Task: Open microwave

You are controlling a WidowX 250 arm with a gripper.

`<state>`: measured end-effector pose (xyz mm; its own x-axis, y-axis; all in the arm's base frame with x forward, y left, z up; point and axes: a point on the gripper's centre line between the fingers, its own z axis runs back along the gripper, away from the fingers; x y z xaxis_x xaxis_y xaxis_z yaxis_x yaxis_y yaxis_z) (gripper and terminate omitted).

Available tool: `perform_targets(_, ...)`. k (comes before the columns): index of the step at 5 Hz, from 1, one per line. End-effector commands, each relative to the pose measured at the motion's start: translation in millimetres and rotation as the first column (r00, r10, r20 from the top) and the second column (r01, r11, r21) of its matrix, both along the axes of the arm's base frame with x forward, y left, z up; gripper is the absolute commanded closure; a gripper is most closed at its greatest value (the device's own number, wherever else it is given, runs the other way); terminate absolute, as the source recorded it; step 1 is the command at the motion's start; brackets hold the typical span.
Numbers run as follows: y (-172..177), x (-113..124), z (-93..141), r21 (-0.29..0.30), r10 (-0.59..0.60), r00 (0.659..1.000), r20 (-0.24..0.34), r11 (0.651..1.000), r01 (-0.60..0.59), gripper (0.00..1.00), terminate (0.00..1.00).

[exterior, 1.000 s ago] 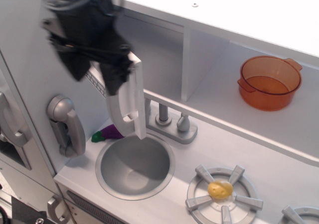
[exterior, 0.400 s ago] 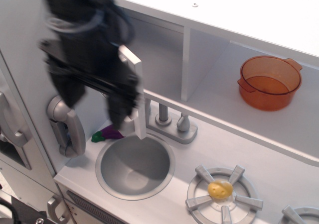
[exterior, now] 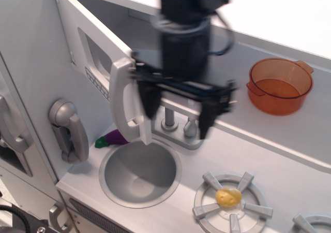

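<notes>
Toy kitchen seen from above. The microwave (exterior: 103, 52) occupies the upper left of the frame; its door (exterior: 98, 67) stands swung out toward the viewer, hinged at the left, with the dark window and the row of small buttons showing on its face. The long silver handle (exterior: 126, 101) runs down the door's free edge, its lower end hanging over the sink (exterior: 139, 173).

The gripper (exterior: 178, 116) sits at centre frame, blurred by motion, its two dark fingers (exterior: 146, 99) spread wide apart and pointing downward. The left finger lies just beside the handle; whether it touches cannot be told. The right finger hangs in front of the faucet (exterior: 178, 127). Nothing is held between the fingers.

Compared with the view a second ago, the gripper has shifted from the upper left, where it covered the door and handle, to the centre, and the door face, formerly hidden behind the arm, is now exposed.

Left of the sink: silver phone handset (exterior: 67, 132) on the side wall, purple eggplant (exterior: 114, 137) beneath the door. Lower right: burner (exterior: 231, 201) with a yellow piece at its centre. Upper right: orange pot (exterior: 279, 85) on the shelf
</notes>
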<state>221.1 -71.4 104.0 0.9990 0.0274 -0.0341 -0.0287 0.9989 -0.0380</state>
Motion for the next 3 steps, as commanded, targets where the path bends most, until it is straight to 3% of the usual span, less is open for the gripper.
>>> perform_targets(1, 13.9, 53.4, 28.6, -0.021, 0.092, 0.99, 0.108, 0.996, -0.09, 0.0, 0.0)
perform_targets(3, 73.5, 58.2, 26.5, 0.021, 0.148, 0.967, 0.208, 0.988, -0.156, 0.0, 0.0)
